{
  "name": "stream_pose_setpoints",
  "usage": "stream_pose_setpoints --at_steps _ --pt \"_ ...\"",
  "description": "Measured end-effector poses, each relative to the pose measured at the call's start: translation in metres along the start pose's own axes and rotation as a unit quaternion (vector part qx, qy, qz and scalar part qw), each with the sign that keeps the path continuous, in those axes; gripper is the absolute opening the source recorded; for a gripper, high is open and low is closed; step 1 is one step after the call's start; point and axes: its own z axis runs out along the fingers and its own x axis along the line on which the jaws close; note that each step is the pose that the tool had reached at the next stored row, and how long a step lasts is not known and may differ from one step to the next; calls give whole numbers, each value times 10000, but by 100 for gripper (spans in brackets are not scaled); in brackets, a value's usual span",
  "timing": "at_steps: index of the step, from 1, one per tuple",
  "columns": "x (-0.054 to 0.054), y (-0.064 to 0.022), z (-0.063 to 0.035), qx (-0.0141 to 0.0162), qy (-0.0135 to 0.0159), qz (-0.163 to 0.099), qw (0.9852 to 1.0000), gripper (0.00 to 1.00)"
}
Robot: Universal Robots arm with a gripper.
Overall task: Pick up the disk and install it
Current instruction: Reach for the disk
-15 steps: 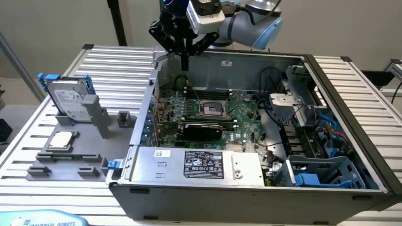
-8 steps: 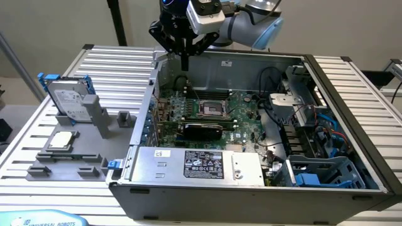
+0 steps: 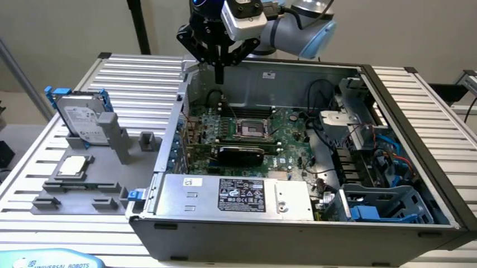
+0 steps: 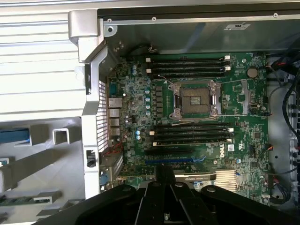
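My black two-finger gripper (image 3: 220, 77) hangs pinched shut and empty above the open grey metal computer case (image 3: 261, 237), while the flat silver-grey, blue-framed disk (image 3: 80, 118) stands upright in a grey plastic holder (image 3: 111, 137) at the exterior view's left, presumably propped so I can grasp its edge.

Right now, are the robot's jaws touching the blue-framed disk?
Apart. The exterior view shows the shut jaws hanging over the computer case, with the disk standing in its grey stand far to that view's left.
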Motion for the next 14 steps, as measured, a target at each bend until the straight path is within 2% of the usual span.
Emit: stream_pose_setpoints --at_steps 5,14 --pt "68 -5 -2 1 0 0 10000 11" --pt "469 -33 -11 0 0 0 10000 11"
